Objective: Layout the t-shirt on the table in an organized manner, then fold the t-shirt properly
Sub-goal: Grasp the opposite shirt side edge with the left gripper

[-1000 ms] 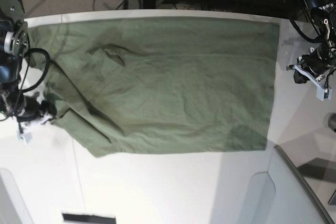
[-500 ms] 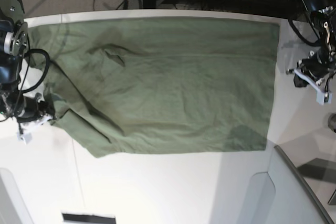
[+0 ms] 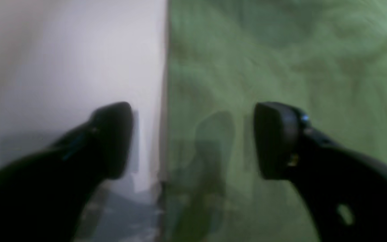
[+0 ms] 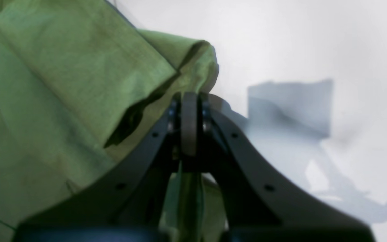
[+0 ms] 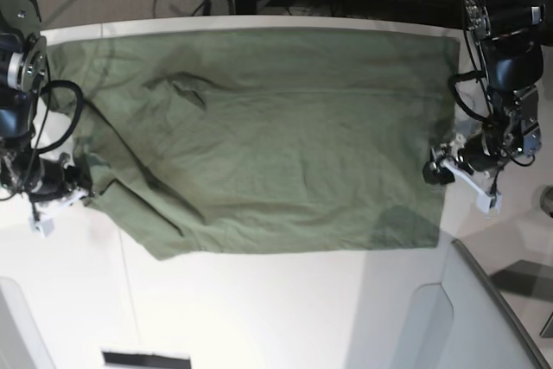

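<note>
Left wrist view soft throughout, with the weave of the olive-green cotton t-shirt smeared and both black gripper fingers cut off by the lower edge; right wrist view hiding the pinched fabric behind the dark closed right gripper.

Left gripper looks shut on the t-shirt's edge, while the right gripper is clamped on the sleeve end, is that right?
Not quite. The left gripper stands open, one finger over the bare table and the other over the t-shirt; the left wrist view shows nothing held. The right gripper is indeed clamped on the sleeve end.
</note>
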